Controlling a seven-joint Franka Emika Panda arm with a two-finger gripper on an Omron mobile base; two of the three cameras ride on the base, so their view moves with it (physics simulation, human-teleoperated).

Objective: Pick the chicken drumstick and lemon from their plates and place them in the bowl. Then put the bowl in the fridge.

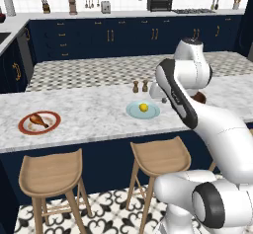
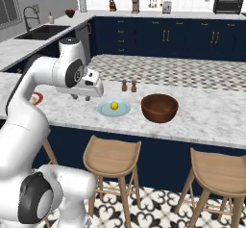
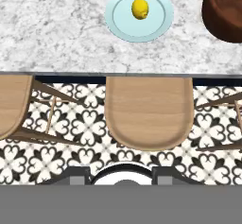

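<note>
The white arm's two-finger gripper (image 2: 81, 97), its opening impossible to judge, hovered near the marble counter's (image 1: 89, 114) front edge, with the small yellow lemon (image 3: 139, 8) on its pale blue plate (image 3: 160, 20) lying ahead beside the reddish-brown bowl (image 2: 159, 107).

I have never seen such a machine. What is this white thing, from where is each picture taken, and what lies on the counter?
The white thing is a robot arm on a driving base, in a simulated kitchen. Two pictures come from cameras on the base, behind the arm at its left and right. The third looks down from a camera on its hand. On the marble counter lie a lemon on a pale blue plate, a chicken drumstick on a red-rimmed plate, and a brown bowl. The end effector hangs above the counter's near edge; nothing appears to be held.
</note>
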